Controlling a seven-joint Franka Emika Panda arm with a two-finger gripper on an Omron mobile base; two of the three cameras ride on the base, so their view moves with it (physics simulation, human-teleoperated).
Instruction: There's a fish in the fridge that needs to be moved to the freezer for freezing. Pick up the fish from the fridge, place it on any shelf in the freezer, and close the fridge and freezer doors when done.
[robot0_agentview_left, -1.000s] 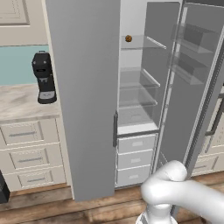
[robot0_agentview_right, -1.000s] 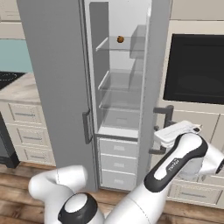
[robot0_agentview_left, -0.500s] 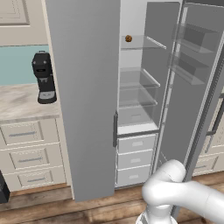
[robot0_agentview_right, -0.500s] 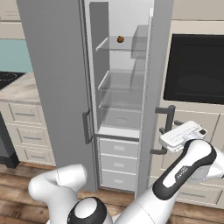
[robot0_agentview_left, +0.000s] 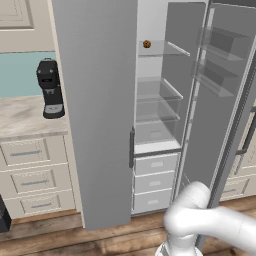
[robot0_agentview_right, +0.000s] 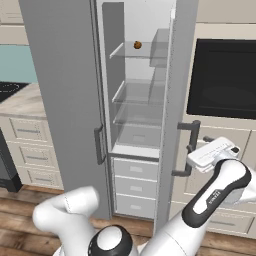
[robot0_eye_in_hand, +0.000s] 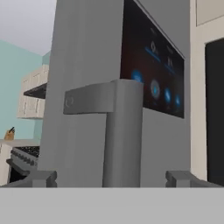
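Note:
The fridge (robot0_agentview_left: 155, 95) stands open, with glass shelves and grey drawers (robot0_agentview_right: 132, 170) inside. Its door (robot0_agentview_left: 220, 115) is swung out to the right, and the hand view shows the dark touchscreen (robot0_eye_in_hand: 153, 83) on the outer face. My gripper (robot0_eye_in_hand: 113, 179) is open, with the fingers (robot0_eye_in_hand: 43, 178) far apart on either side of the door's vertical bar handle (robot0_eye_in_hand: 123, 135) and not touching it. The white hand (robot0_agentview_right: 215, 152) sits beside that handle (robot0_agentview_right: 187, 150). The plain freezer door (robot0_agentview_left: 97, 110) covers its compartment. The fish is hidden or too faint to make out.
A round brown food ball (robot0_agentview_left: 146, 44) lies on the fridge's top shelf. A black coffee machine (robot0_agentview_left: 50, 90) stands on the counter at the left. A dark oven (robot0_agentview_right: 222, 80) is set in the cabinets right of the appliance, close behind my hand.
My hand has shifted a little to the right beside the fridge door handle and the forearm has moved with it. The doors look unmoved.

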